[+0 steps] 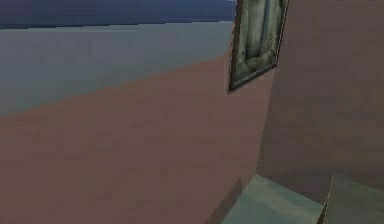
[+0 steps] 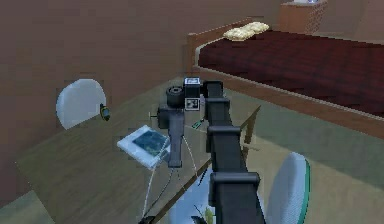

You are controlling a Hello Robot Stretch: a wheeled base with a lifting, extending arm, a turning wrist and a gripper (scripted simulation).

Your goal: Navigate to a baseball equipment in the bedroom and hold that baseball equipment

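My arm (image 2: 225, 160) rises as a dark bar over a wooden desk (image 2: 70, 165) in the arm side view. At its far end are the white marker squares (image 2: 196, 88), with the gripper (image 2: 172, 125) and its dark body just left of them. A flat white and blue item (image 2: 143, 146) lies on the desk right beside the gripper, so I cannot tell whether the gripper holds anything. A small dark blob (image 2: 105, 113) sits near the desk's far edge.
A white round-backed chair (image 2: 80, 100) stands behind the desk and another white chair (image 2: 290, 190) at the bottom right. A bed (image 2: 310, 65) with a dark red cover and pillows (image 2: 245, 32) lies beyond. The forward view faces a pink wall (image 1: 130, 130) with a framed picture (image 1: 255, 45).
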